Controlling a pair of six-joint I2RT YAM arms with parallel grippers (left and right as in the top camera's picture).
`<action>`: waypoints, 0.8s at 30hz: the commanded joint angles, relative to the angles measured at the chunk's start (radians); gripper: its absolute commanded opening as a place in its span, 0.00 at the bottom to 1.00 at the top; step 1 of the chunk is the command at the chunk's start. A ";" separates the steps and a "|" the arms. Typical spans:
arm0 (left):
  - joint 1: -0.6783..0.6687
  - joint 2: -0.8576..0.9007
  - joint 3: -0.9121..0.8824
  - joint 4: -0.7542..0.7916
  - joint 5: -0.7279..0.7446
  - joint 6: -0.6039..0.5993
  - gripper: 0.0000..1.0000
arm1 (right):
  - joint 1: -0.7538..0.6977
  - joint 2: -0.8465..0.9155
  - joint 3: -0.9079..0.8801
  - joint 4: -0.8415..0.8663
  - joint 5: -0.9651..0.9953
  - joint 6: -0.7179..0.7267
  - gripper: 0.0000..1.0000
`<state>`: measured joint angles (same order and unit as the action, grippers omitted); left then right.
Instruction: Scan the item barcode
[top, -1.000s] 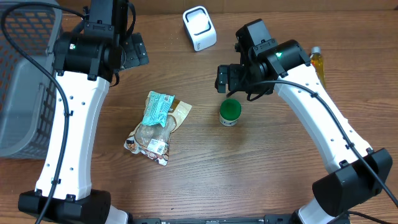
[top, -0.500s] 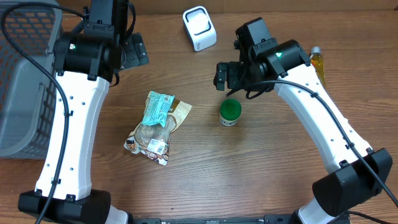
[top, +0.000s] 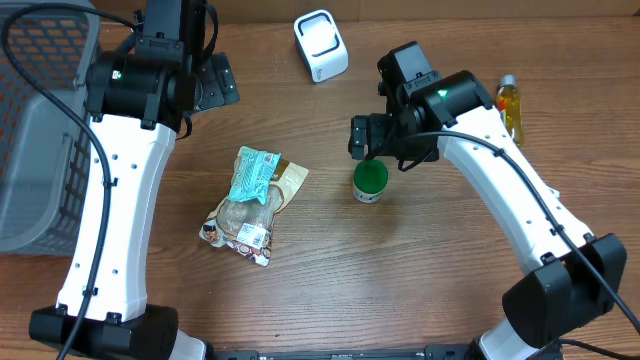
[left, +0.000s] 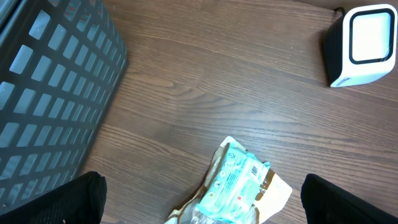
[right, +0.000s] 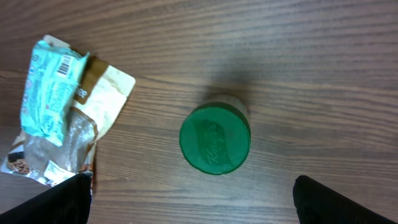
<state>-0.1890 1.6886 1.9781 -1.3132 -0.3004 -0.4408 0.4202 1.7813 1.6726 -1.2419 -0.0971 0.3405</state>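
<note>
A jar with a green lid (top: 370, 181) stands upright near the table's middle. My right gripper (top: 366, 136) hangs open just above and behind it. In the right wrist view the green lid (right: 215, 138) lies between and ahead of the wide-apart fingers of the right gripper (right: 196, 202), untouched. A snack bag with a teal packet on top lies flat to the left, a barcode showing on the packet (left: 256, 171). My left gripper (left: 202, 202) hovers open high above the bag's far end, holding nothing. The white scanner (top: 321, 45) stands at the back.
A grey mesh basket (top: 35, 130) fills the left side, its wall (left: 50, 93) close to my left gripper. A small yellow bottle (top: 510, 106) lies at the far right, beside the right arm.
My right gripper has shifted slightly nearer and down toward the green-lidded jar. The left arm, bag and jar have not moved.
</note>
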 joint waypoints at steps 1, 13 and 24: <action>-0.001 -0.022 0.020 0.001 -0.014 0.015 1.00 | 0.000 -0.004 -0.022 0.011 0.005 0.004 1.00; -0.001 -0.022 0.020 0.001 -0.014 0.015 1.00 | 0.000 -0.004 -0.028 0.014 0.001 0.005 1.00; -0.001 -0.022 0.020 0.001 -0.014 0.015 1.00 | 0.000 0.009 -0.030 0.014 -0.010 0.018 1.00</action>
<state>-0.1890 1.6886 1.9781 -1.3132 -0.3004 -0.4404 0.4202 1.7813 1.6489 -1.2308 -0.1009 0.3401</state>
